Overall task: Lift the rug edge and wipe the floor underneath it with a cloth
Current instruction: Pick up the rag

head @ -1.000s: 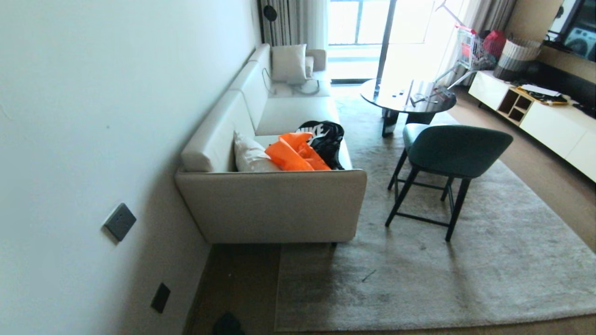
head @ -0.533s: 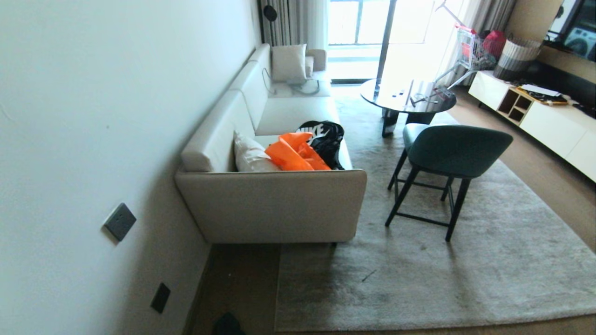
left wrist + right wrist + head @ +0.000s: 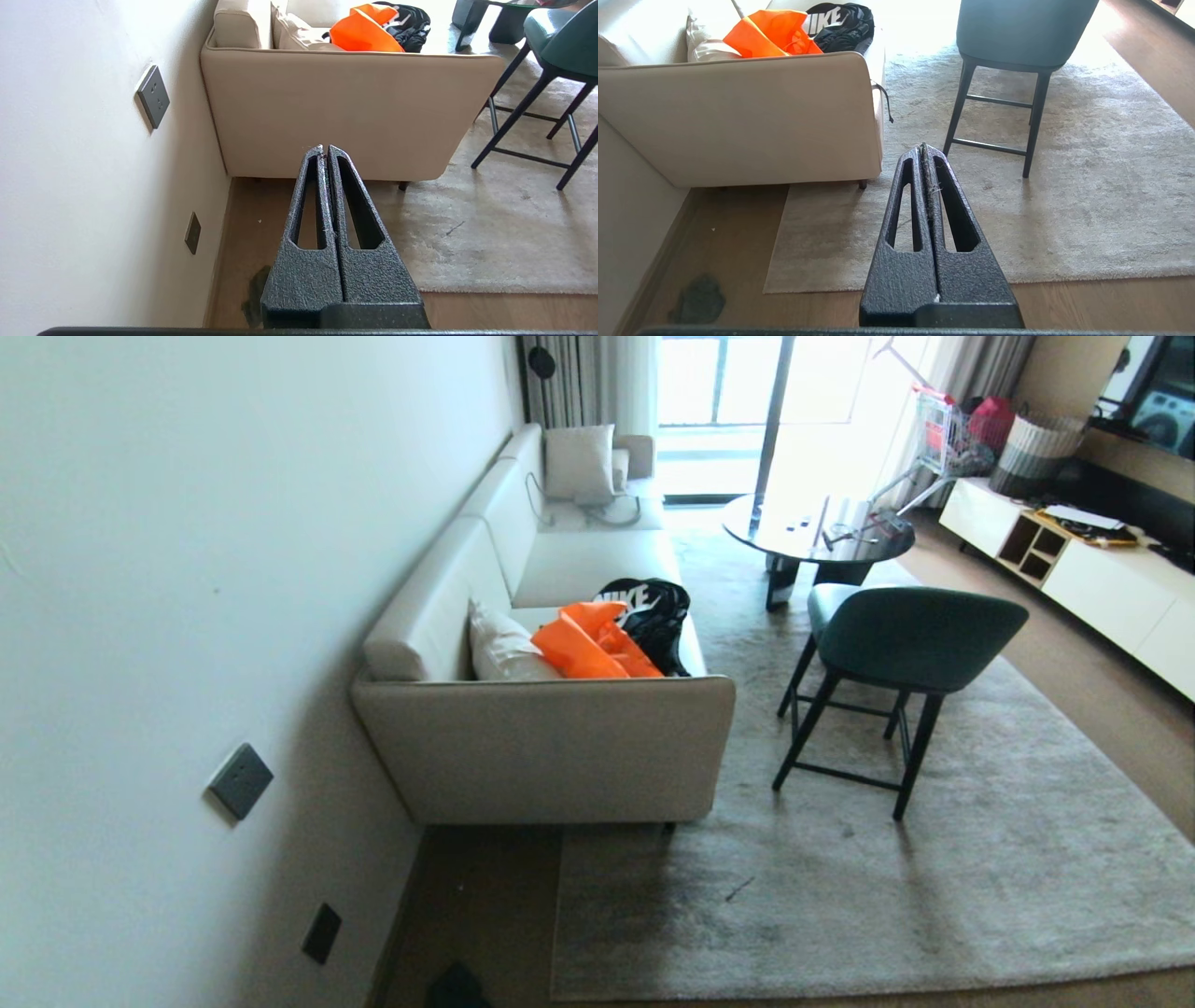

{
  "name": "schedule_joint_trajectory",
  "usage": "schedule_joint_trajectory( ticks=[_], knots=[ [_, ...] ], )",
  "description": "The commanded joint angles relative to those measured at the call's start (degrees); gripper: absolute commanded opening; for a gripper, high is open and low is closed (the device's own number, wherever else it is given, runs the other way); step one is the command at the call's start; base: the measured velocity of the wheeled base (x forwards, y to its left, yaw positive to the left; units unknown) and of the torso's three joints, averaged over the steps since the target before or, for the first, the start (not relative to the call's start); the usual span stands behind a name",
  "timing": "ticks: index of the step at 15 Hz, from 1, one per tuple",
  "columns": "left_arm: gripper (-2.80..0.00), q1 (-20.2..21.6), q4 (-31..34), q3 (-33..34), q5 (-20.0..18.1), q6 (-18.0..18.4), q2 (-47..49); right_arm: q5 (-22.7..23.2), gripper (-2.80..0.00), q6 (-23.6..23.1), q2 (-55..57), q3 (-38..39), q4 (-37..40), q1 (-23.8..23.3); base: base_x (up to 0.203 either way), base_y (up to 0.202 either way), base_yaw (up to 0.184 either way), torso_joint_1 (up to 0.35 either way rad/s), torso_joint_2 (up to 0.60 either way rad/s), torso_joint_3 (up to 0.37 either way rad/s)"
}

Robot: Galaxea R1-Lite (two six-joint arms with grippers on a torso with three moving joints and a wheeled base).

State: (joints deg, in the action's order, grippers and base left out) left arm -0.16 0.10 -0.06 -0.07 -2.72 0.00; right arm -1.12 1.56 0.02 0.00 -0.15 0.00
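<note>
Robot facing a rug [image 3: 840,859] beside a sofa [image 3: 541,747], not yet started.
Left gripper [image 3: 325,148] and right gripper [image 3: 924,147] pressed together, empty; next, fetch the cloth [image 3: 698,298] lying on the floor [image 3: 733,233].

Floor [image 3: 485,905]: brown wood-grain planks, bare along the wall and at the near edge.
On it:
- rug [image 3: 934,896], large, light grey, darker smudges, lying flat, near edge [image 3: 896,282] straight
- sofa [image 3: 551,747], beige, against the wall, near end partly on the rug
- cloth [image 3: 698,301], small, dark grey, on bare planks by the wall, apart from the rug corner
- chair [image 3: 887,653], green, on the rug
- round table [image 3: 817,537], dark, beyond the chair
</note>
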Motion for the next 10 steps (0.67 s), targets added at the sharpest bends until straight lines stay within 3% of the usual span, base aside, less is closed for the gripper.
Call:
schedule_joint_trajectory(
  ticks=[1, 7, 10],
  knots=[
    [-2.80, 0.0, 0.0, 0.1, 0.0, 0.0, 0.0, 0.0, -2.80, 0.0, 0.0, 0.0, 0.0, 0.1, 0.000, 0.000, 0.000, 0.000, 0.00, 0.000],
    [-2.80, 0.0, 0.0, 0.0, 0.0, 0.0, 0.0, 0.0, -2.80, 0.0, 0.1, 0.0, 0.0, 0.1, 0.000, 0.000, 0.000, -0.010, 0.01, 0.013],
    [-2.80, 0.0, 0.0, 0.0, 0.0, 0.0, 0.0, 0.0, -2.80, 0.0, 0.1, 0.0, 0.0, 0.0, 0.000, 0.000, 0.000, -0.126, 0.32, 0.182]
  ],
)
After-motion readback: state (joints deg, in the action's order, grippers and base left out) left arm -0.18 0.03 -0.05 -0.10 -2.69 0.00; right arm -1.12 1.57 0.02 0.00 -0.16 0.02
